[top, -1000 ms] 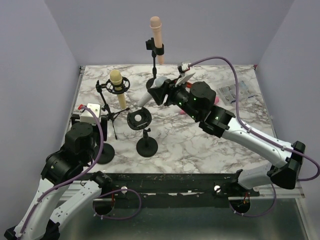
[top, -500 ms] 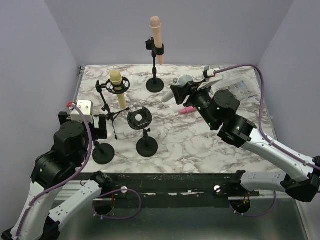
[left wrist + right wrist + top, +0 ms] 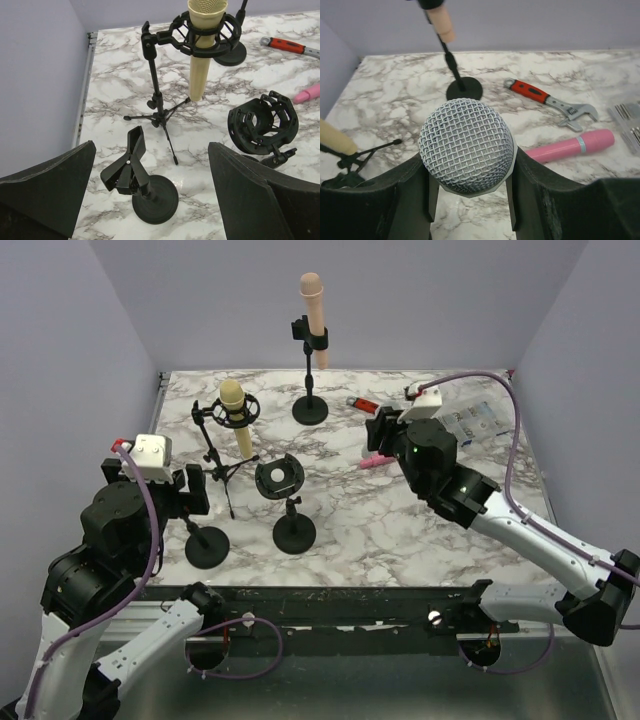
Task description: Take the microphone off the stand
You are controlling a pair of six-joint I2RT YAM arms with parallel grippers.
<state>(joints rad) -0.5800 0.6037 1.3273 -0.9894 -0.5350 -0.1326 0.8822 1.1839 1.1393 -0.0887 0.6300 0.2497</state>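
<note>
Microphone [image 3: 466, 142] fast in right tool [image 3: 468, 172], left tool [image 3: 151, 155] wide open; wrench [image 3: 547, 100], pink tube [image 3: 570, 146] beyond.

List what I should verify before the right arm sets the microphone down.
1. Grip: silver microphone clamped between the right gripper fingers: ok.
2. Separation: it hangs apart from the empty shock mount and the clip stand: ok.
3. Other arm: left gripper open, holding nothing: ok.
4. Landing spot: table directly below is free: cannot tell; the head hides it, and the pink tube and wrench lie near.
5. Bystanders: yellow microphone and peach microphone sit in their stands: ok.
</note>
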